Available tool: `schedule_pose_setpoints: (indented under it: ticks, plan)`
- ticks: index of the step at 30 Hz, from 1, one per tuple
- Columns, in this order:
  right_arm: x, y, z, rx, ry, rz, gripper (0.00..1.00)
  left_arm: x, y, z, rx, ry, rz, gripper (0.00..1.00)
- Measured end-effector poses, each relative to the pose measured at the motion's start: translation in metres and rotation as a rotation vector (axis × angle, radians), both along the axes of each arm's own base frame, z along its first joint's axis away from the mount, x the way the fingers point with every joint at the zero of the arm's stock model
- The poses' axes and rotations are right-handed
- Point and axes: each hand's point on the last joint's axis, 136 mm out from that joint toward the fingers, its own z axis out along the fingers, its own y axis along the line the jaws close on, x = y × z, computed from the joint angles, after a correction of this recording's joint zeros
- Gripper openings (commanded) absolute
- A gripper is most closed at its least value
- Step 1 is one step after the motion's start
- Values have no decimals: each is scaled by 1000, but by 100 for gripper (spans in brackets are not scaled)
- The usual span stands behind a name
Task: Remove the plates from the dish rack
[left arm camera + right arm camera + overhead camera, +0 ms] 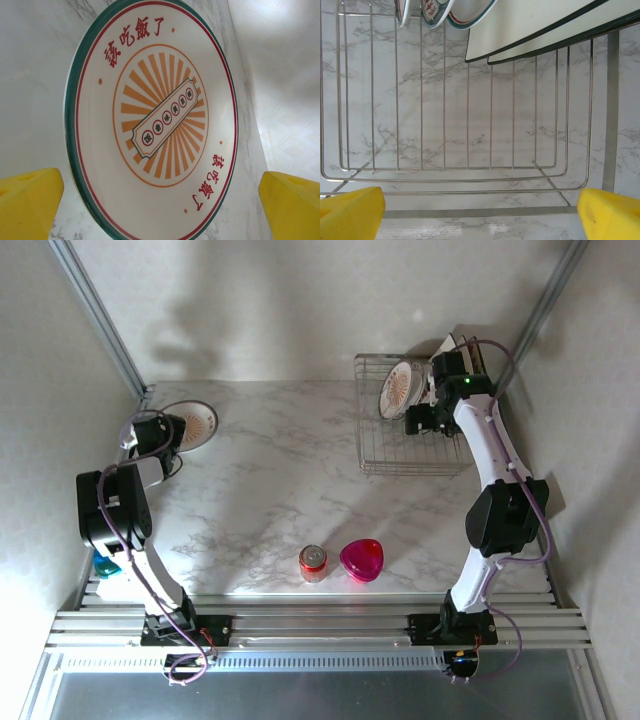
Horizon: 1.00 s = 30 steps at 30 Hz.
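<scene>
Left gripper: spread wide, holding nothing, over round sunburst plate, top view's left.
Right gripper: wide apart, empty, above dish rack.
Rack top edge: remaining plates.

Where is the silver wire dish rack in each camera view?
Top external: the silver wire dish rack, back right on the white marble tabletop.
Right wrist: its wire floor spans the frame, plates at the top edge.
Left wrist: a round green-rimmed plate lying on marble.
Shared landmark: the marble tabletop.
</scene>
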Motion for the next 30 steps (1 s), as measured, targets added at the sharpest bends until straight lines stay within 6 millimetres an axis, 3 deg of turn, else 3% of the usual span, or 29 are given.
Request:
schedule_pose_setpoints:
  ticks: [5,8,13,17,20,24,30]
  plan:
    - [0,3,1,10,-2,7,99,-4,-1,-1,27,30,-20,100]
    - [1,7,5,12,-12,16,99,-8,-3,9,102,65,-48,100]
    - [8,18,22,20,-58,39,99,0,-29,65,342,108,-177,100]
    - [22,30,38,25,-108,57,99,12,-73,121,527,117,-344,100]
    - [40,39,46,16,-147,65,99,16,-100,143,617,150,-470,100]
    - [70,55,50,4,-197,75,99,17,-124,142,692,237,-605,100]
    - [112,74,39,-6,-238,75,99,4,-146,107,728,388,-767,100]
